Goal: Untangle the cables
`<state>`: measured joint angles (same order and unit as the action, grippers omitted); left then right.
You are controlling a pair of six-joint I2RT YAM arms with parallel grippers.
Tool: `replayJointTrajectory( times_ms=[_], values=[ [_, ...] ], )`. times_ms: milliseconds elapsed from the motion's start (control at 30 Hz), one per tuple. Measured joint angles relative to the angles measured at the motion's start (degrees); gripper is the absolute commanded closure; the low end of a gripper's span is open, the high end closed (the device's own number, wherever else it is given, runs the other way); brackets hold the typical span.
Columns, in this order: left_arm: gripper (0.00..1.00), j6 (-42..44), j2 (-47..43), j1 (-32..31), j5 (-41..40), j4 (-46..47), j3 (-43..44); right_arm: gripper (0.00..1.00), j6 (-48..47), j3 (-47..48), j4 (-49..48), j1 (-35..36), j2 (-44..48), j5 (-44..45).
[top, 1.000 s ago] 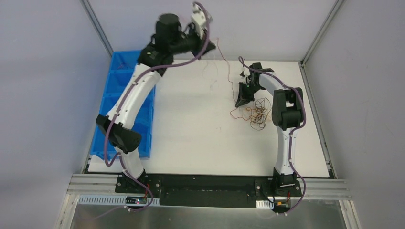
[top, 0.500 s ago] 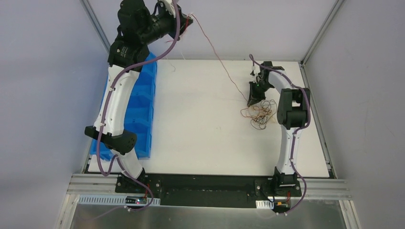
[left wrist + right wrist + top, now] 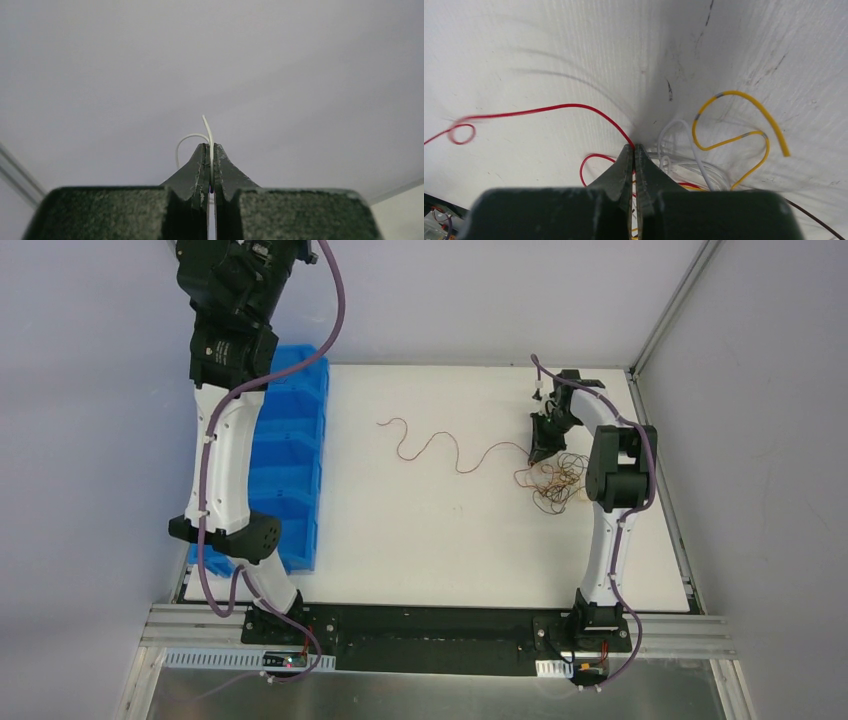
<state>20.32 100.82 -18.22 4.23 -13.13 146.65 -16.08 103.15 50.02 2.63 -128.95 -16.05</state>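
The cables (image 3: 555, 480) are a small bunch of thin red, yellow, white and dark loops at the right of the white table (image 3: 420, 540). One red wire (image 3: 440, 445) trails left from the bunch and lies slack in waves. My right gripper (image 3: 541, 447) stands tip-down at the bunch's left edge. In the right wrist view it (image 3: 634, 148) is shut, with the red wire (image 3: 564, 106) running into its tips, beside white (image 3: 674, 125) and yellow (image 3: 744, 100) loops. My left gripper (image 3: 210, 148) is raised above the top view's frame, shut on a short white wire (image 3: 206, 125).
Blue bins (image 3: 290, 460) line the table's left edge under the raised left arm (image 3: 225, 440). Grey walls and metal posts close the back and sides. The black base rail (image 3: 430, 625) runs along the near edge.
My left arm swung up and left, its gripper now out of the top view. The red wire that stretched taut from it to the bunch now lies slack on the table. My right gripper stayed on the bunch.
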Motion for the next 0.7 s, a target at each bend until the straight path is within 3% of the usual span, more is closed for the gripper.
replayJointTrajectory(
  times_ms=[300,467,700],
  values=[
    [1.0,-3.0,-7.7,6.1,-3.5,-0.2,-13.8,1.0,-1.2,-0.5,0.3,-0.4,0.3,-1.2],
    [1.0,-9.4,-12.2,17.6,-2.3,-2.9,-23.2,1.0,-1.4,-1.1,1.0,-0.5,0.6,-1.9],
    [1.0,-17.8,-15.7,30.8,7.8,-4.8,-37.4,1.0,-2.1,-1.6,2.8,-0.6,0.7,-4.1]
  ],
)
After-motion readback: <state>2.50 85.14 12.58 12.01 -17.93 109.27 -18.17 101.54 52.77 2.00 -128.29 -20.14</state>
